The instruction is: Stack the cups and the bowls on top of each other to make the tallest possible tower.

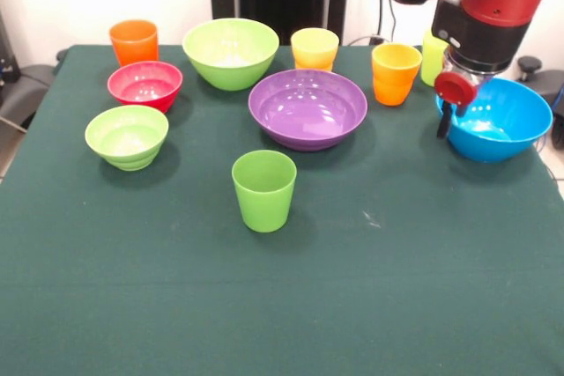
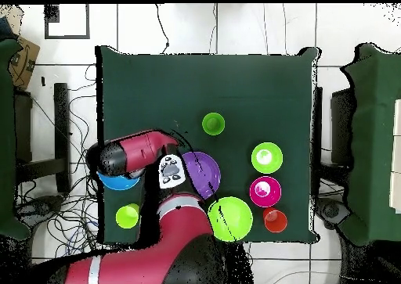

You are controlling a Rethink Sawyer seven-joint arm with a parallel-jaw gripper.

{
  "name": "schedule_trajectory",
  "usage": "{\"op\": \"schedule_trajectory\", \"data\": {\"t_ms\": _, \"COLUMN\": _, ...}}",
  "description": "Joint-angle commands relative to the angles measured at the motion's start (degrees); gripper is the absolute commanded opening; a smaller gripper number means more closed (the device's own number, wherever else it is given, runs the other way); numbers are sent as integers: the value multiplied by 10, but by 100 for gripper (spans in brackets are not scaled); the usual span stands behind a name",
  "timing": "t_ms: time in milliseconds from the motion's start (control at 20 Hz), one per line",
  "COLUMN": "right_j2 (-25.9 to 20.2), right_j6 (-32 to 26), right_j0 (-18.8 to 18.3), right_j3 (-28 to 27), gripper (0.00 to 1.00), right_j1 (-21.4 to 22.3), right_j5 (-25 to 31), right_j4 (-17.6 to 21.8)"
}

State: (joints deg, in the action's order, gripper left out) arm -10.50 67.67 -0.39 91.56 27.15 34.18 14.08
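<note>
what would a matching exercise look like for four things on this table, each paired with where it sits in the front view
Things:
1. green cup
2. purple bowl
3. blue bowl
4. orange cup

Places:
A. far left corner of the table
B. alone, nearest the camera
C. right edge, beneath the arm
D. middle of the table

Pairs: 1-B, 2-D, 3-C, 4-A

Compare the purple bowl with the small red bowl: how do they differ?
The purple bowl is wider and shallower than the small red bowl. The purple one sits mid-table; the red one stands towards the front view's left edge, between an orange cup and a small lime green bowl. Both are upright, empty and glossy.
</note>
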Motion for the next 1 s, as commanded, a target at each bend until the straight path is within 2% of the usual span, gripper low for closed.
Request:
{"op": "schedule_trajectory", "data": {"t_ms": 50, "right_j2": -22, "right_j6": 46, "right_j0": -9, "right_j3": 23, "gripper": 100, "right_j1": -26, "right_j5": -69, "right_j4": 45}}
{"op": "schedule_trajectory", "data": {"t_ms": 400, "right_j2": -18, "right_j6": 45, "right_j0": -4, "right_j3": 17, "gripper": 100, "right_j1": -41, "right_j5": -84, "right_j4": 44}}
{"op": "schedule_trajectory", "data": {"t_ms": 1000, "right_j2": -20, "right_j6": 41, "right_j0": -2, "right_j3": 15, "gripper": 100, "right_j1": -41, "right_j5": -89, "right_j4": 44}}
